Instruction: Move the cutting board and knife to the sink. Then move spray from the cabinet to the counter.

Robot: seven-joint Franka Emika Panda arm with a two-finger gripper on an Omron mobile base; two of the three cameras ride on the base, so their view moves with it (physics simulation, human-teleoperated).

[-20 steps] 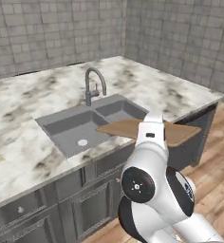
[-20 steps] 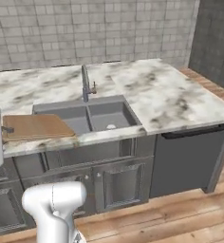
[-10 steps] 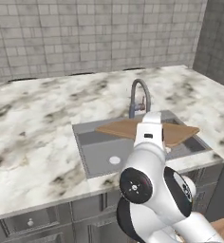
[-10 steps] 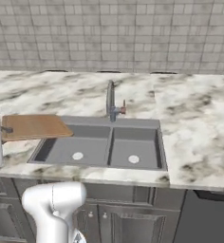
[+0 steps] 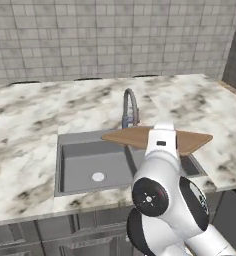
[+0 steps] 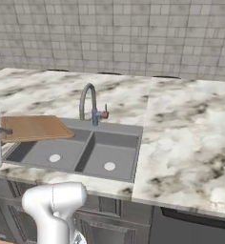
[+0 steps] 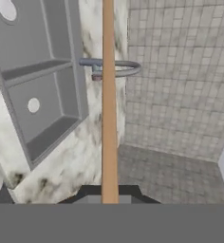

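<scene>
The tool (image 7: 109,192) is clamped on the cutting board (image 5: 140,136) — held flat in the air above the sink (image 5: 85,162), in front of the faucet (image 5: 131,105). The marble surface (image 5: 25,125) surrounds the sink — no readable writing anywhere.

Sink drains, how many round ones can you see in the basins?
2. The sink has two basins: one drain sits in the basin under the held cutting board, the other drain in the basin beside it. None seem hidden.
</scene>
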